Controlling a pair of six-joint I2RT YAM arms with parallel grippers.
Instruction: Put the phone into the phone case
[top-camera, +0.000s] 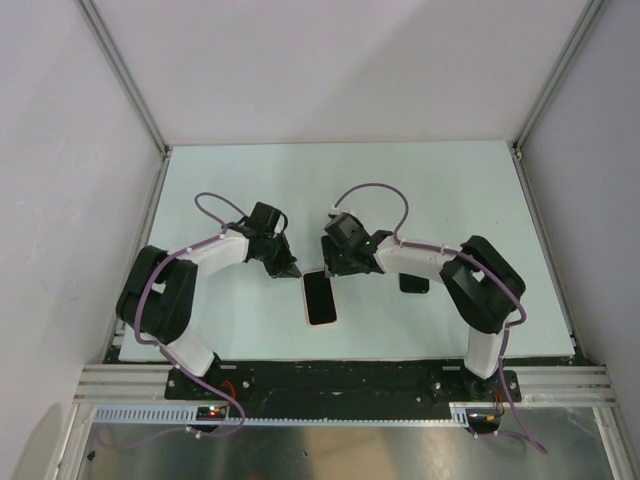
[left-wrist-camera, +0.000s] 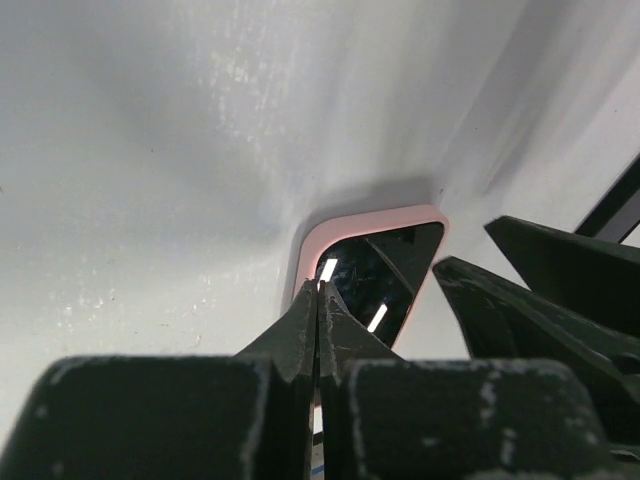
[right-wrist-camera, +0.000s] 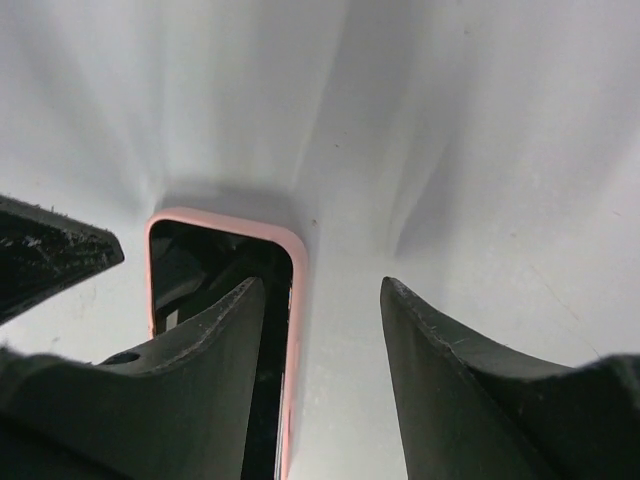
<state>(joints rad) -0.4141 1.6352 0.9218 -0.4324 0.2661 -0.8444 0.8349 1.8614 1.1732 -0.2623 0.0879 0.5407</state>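
1. While the left gripper (left-wrist-camera: 318, 292) has its two fingers (left-wrist-camera: 300, 330) clenched flat together with nothing between them, their joined tip sits at the pink rim of the phone case (left-wrist-camera: 370, 214); whether it touches the rim I cannot tell.
2. The right gripper (right-wrist-camera: 322, 285) is spread wide and grasps nothing. One finger (right-wrist-camera: 215, 335) overlaps the dark screen of the phone (right-wrist-camera: 200, 262) in the right wrist view, and the other stands over bare table to the right of the case.
3. The phone shows as a black screen framed all round by the pink rim, lying flat with the screen up.
4. From above, the phone lies on the pale table (top-camera: 250, 190), near its near edge and about midway between the two arm bases. The left gripper is at its far left corner and the right gripper at its far right corner.
5. A small dark object (top-camera: 414, 284) lies on the table under the right arm, to the right of the phone and apart from it.
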